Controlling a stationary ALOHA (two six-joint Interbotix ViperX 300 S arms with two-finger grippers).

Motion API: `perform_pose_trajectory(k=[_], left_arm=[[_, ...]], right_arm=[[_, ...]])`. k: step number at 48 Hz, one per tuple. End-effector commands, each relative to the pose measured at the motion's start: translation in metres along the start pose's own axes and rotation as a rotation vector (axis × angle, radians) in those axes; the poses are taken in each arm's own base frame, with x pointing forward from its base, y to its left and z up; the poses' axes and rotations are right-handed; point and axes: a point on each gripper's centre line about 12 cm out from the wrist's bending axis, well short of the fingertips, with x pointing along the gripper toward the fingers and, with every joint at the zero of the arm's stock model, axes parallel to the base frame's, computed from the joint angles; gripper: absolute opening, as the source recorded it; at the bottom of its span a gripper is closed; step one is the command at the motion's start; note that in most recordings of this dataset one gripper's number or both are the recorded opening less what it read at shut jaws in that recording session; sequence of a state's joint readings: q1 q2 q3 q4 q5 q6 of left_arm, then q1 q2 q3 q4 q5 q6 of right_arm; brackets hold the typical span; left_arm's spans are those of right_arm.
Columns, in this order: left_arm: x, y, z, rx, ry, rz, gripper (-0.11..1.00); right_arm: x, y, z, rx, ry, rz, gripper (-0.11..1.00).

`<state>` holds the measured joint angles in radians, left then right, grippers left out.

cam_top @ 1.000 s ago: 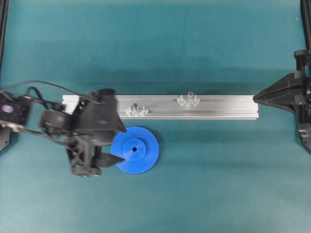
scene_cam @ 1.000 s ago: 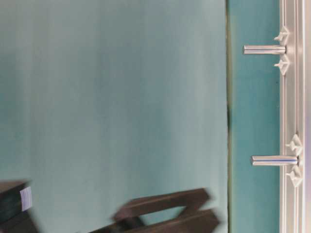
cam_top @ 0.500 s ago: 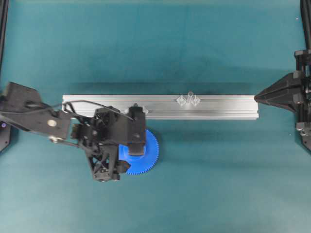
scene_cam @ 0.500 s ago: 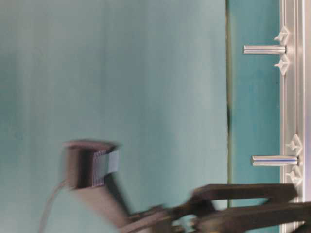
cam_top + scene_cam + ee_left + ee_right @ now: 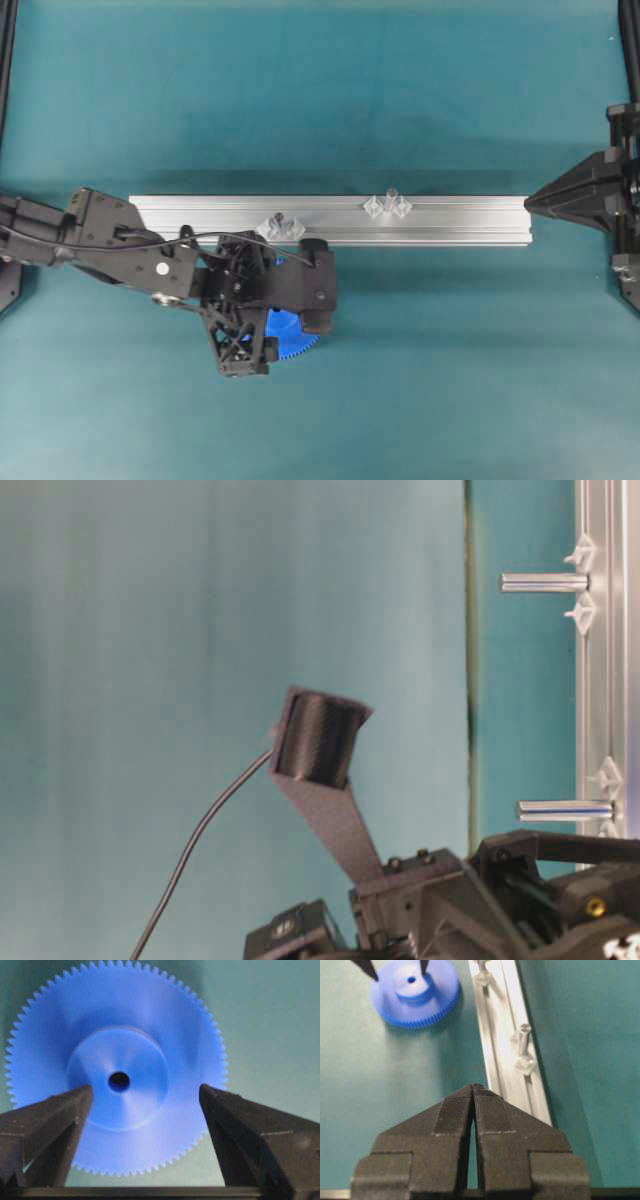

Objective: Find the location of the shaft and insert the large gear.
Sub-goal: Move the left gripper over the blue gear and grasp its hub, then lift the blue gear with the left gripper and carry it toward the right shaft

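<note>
The large gear (image 5: pixel 118 1080) is a blue toothed disc lying flat on the teal mat, hub up. It is mostly covered by my left arm (image 5: pixel 260 300) in the overhead view, with a strip of its rim (image 5: pixel 293 338) showing. My left gripper (image 5: pixel 146 1091) points down over it, open and empty; one finger (image 5: pixel 75 1105) is at the hub's edge, the other (image 5: pixel 220 1110) near the rim. Two metal pegs stand on the rail, one close to the gear (image 5: pixel 280 222) and one further right (image 5: pixel 390 198). My right gripper (image 5: pixel 473 1087) is shut and empty at the rail's right end (image 5: pixel 535 200).
The aluminium rail (image 5: pixel 450 220) lies across the middle of the mat, just behind the gear. Both pegs show in the table-level view (image 5: pixel 545 582) (image 5: pixel 565 809). Black frame posts stand at the far left and right edges.
My left arm has swung right and turned its wrist down over the gear, which is now mostly covered from above. The gear and my right arm have not moved.
</note>
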<state>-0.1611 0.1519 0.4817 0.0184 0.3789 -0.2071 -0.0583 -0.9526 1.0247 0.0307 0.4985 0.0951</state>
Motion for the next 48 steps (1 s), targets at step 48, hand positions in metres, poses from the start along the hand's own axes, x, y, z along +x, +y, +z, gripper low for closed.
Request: perform_pose_trajectory(k=[48], left_arm=[[0.008, 0.014, -0.005, -0.025, 0.057, 0.029, 0.92]], right_arm=[[-0.001, 0.003, 0.005, 0.005, -0.02, 0.012, 0.07]])
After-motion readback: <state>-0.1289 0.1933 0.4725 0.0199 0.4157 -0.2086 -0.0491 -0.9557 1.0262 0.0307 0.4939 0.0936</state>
